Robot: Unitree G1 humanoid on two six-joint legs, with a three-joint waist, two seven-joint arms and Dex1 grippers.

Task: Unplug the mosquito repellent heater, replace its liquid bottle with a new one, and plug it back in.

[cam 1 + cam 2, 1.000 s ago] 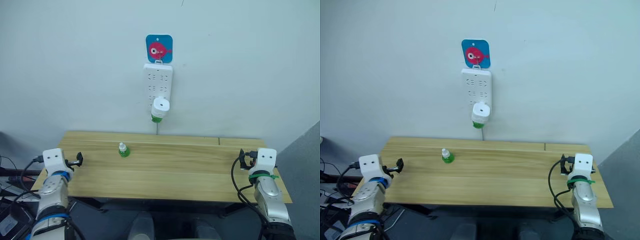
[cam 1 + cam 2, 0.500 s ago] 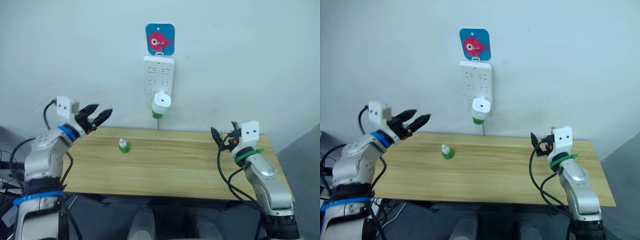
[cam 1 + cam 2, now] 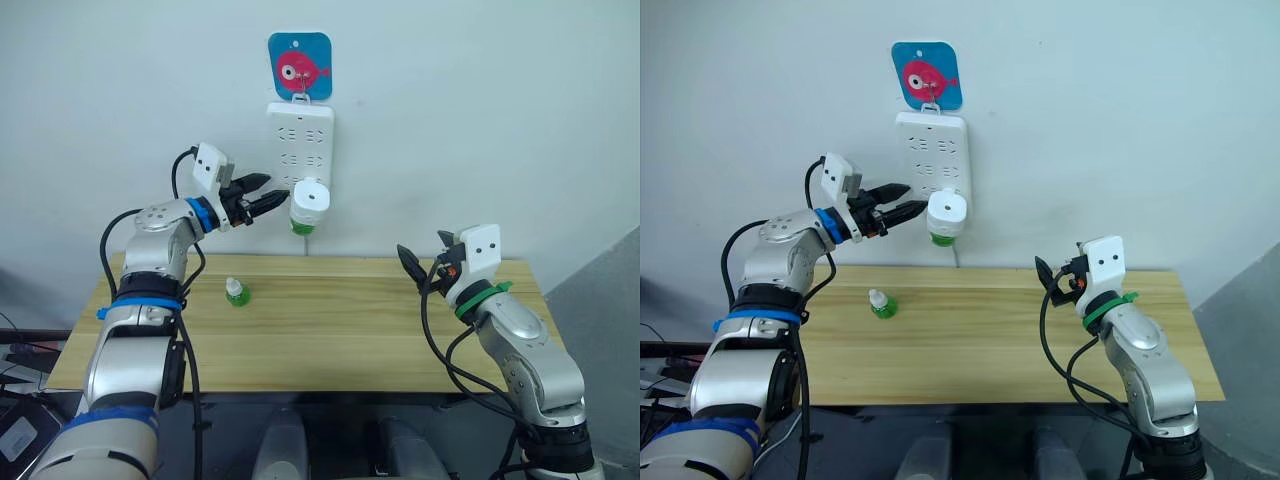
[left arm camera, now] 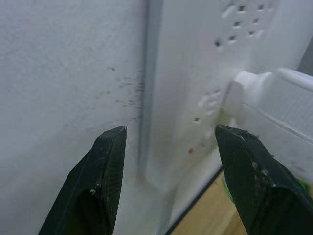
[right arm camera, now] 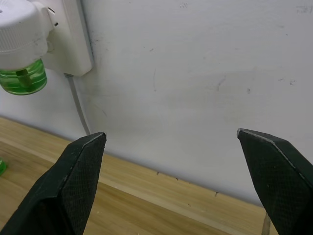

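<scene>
My left tool is apart just beside the plugged heater; my right tool is apart above the bench.

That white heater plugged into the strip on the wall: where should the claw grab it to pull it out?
Probably across the heater's rounded white body, above the green bottle, coming from the left where the open left claw is. The body sticks out from the strip, leaving both flanks free.
</scene>
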